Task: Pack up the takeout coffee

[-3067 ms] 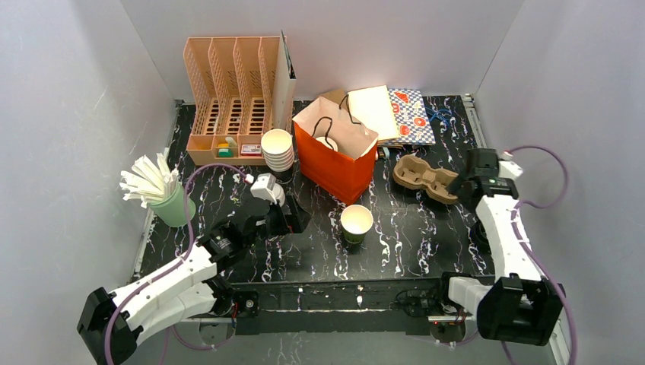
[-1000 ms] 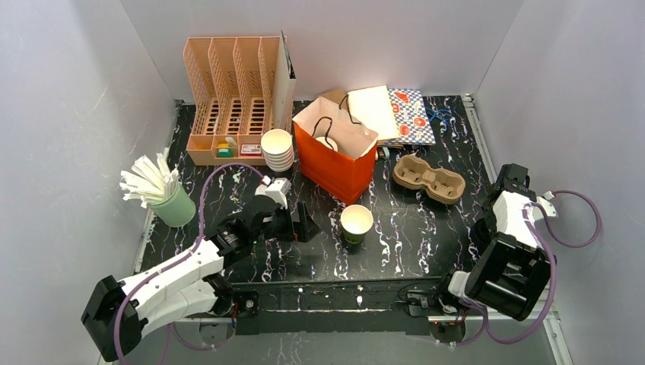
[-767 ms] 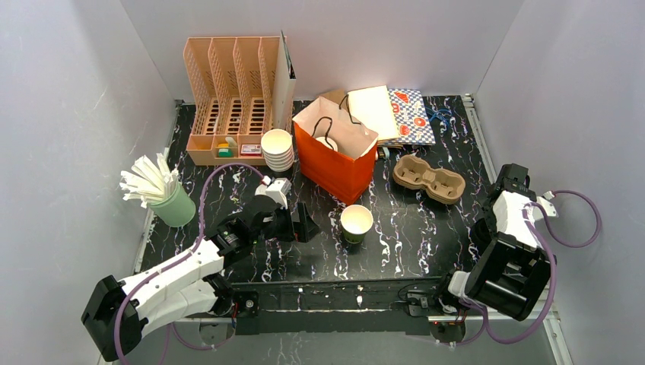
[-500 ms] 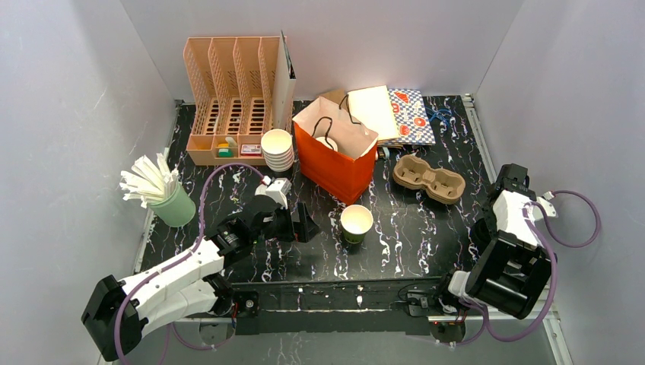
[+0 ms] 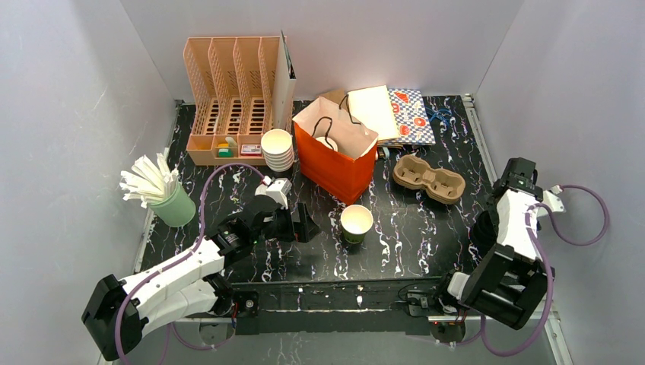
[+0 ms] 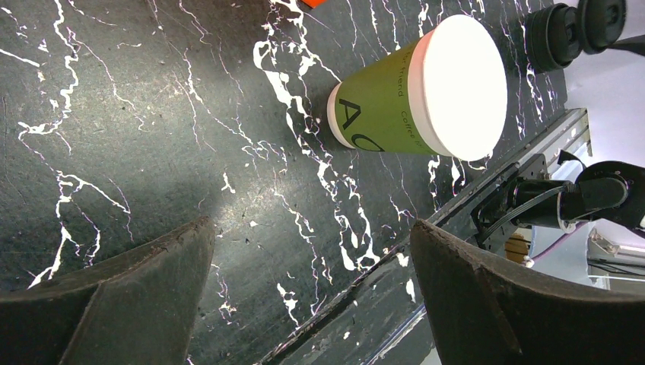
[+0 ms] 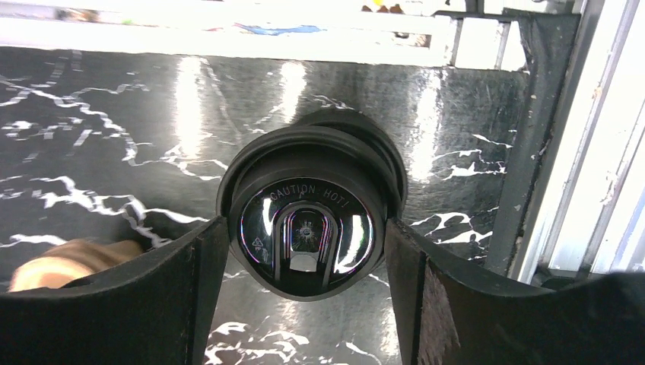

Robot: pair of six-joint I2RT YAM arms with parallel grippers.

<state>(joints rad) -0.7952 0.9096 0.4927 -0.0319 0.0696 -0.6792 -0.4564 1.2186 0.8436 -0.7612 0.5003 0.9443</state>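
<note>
An open cup and black lids to track. The open green cup (image 5: 356, 223) stands upright at the centre of the overhead frame, just right of my left gripper (image 5: 304, 226), whose fingers are spread wide with nothing between them. In the right wrist view, a black lid (image 7: 306, 190) fills the middle, with the right gripper (image 7: 306, 232) fingers close against both sides of its rim. They are gripping it.
</note>
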